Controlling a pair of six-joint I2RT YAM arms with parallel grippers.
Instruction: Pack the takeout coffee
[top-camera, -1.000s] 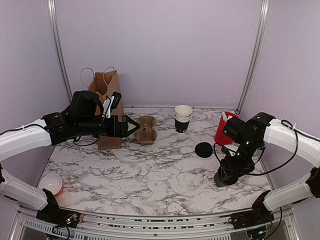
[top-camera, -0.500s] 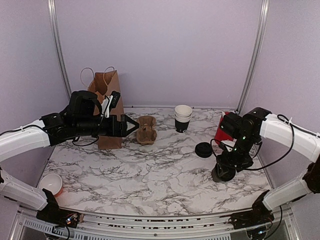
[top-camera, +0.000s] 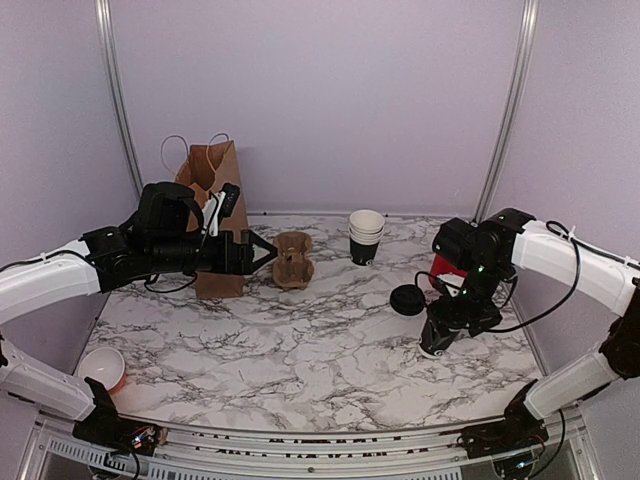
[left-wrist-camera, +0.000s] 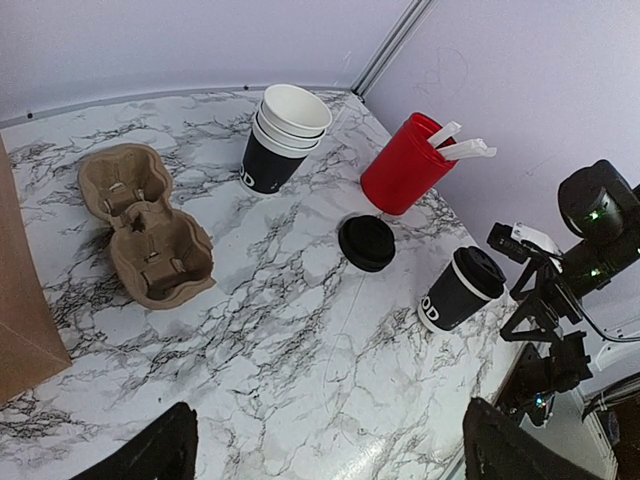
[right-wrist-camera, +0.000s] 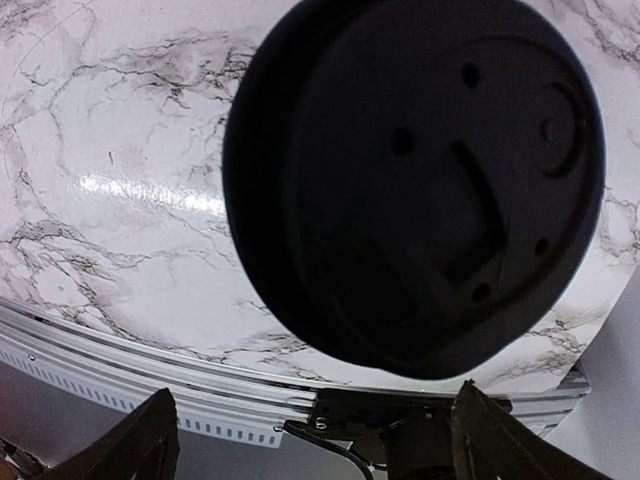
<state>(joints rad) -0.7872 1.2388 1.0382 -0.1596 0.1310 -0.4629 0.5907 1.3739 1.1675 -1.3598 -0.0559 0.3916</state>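
One takeout coffee, perhaps inside right gripper

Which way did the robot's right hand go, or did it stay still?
Yes, it moved. In the top view the right hand has slid left and a little farther from the arm bases, ending closer to the loose black lid.

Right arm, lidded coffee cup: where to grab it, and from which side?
Grip the takeout coffee on its paper wall just below the lid, probably from the right. It stands upright and tapers downward, so the overhanging lid rim should stop slipping, while squeezing the lid itself could pop it. The right gripper hangs open directly above; the loose lid lies on the left.
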